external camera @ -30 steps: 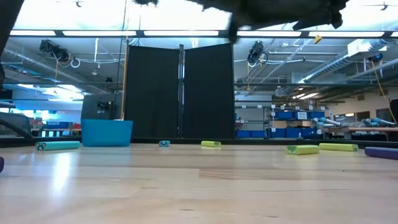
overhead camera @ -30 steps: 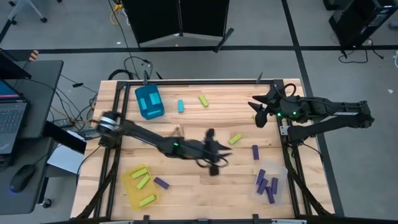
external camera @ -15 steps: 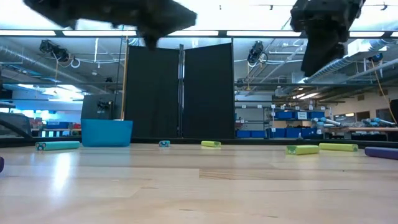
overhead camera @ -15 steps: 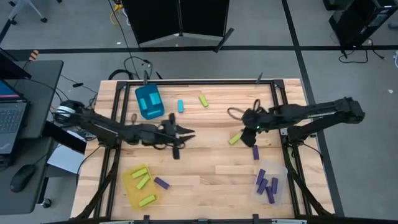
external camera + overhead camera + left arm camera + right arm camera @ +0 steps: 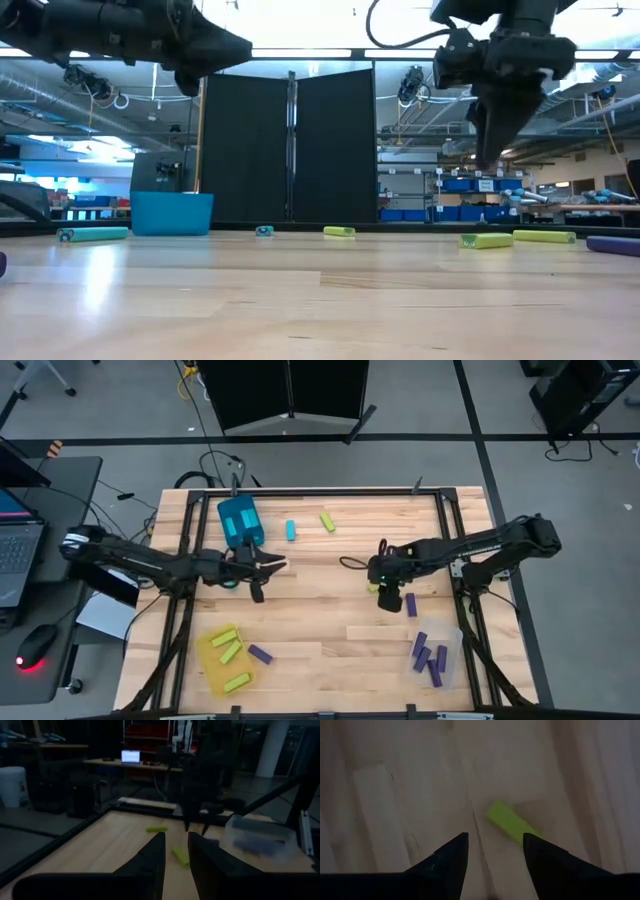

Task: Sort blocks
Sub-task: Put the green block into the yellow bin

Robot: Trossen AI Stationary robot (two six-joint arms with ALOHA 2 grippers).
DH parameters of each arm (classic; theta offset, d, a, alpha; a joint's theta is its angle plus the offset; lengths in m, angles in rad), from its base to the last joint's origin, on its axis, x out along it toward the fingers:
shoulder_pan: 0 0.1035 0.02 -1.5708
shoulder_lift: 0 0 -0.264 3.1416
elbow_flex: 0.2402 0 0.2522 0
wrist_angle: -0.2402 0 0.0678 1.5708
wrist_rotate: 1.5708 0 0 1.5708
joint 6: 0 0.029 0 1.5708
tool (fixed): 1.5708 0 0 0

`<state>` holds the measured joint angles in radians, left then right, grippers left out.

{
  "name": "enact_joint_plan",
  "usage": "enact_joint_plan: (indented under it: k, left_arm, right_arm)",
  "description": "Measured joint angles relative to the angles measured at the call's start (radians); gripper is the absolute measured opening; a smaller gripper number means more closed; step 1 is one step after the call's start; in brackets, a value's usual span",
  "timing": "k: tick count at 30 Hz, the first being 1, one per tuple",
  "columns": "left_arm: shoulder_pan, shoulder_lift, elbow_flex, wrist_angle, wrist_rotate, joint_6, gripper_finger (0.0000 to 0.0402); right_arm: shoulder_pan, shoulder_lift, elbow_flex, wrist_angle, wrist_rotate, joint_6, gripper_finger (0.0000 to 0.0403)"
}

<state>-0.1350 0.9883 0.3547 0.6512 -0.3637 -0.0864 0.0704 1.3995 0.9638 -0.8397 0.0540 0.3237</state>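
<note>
At back left of the table (image 5: 330,630): back-left bin (image 5: 229,510), blocks inside. To its right, along the back: two loose blocks (image 5: 290,530), side by side, apart. At front left: front-left bin (image 5: 207,657), three blocks (image 5: 228,652) in it; single block (image 5: 260,654) just beside its right edge. At front right: front-right bin (image 5: 452,635), several blocks (image 5: 430,657) in it. Behind that bin: lone block (image 5: 410,603) on the table. Left of it: centre-right block (image 5: 373,588), directly below the right gripper (image 5: 382,578), not touching. Left gripper (image 5: 275,565) in front of the back-left bin, above the table.
</note>
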Motion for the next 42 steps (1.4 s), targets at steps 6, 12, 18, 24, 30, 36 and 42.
enact_joint_plan:
  k: [6,12,18,24,30,36,42]
  left_arm:
    - [0.04,-0.071,-0.001,-0.111,0.047,-0.003,0.0089]
    - [0.085,-0.137,0.0,-0.162,0.092,0.008,0.0089]
    - [0.131,-0.188,0.0,-0.238,0.122,0.004,0.0089]
    - [0.137,-0.193,0.0,-0.247,0.124,0.004,0.0089]
    - [0.137,-0.193,0.0,-0.247,0.125,0.003,0.0089]
    - [0.136,-0.193,0.0,-0.245,0.126,0.003,0.0089]
    - [0.136,-0.193,0.0,-0.243,0.126,0.004,0.0089]
  right_arm:
    - [-0.02,0.074,0.0,-0.002,-0.011,-0.105,0.0222]
    - [-0.042,0.173,0.0,0.052,-0.014,-0.206,0.0246]
    - [-0.046,0.234,0.001,0.085,-0.014,-0.304,0.0258]
    - [-0.058,0.253,0.001,0.082,-0.026,-0.373,0.0256]
    - [-0.08,0.307,0.001,0.089,-0.029,-0.44,0.0255]
    - [-0.086,0.346,0.006,0.106,-0.017,-0.485,0.0247]
    - [-0.093,0.342,-0.002,0.114,-0.049,-0.485,0.0186]
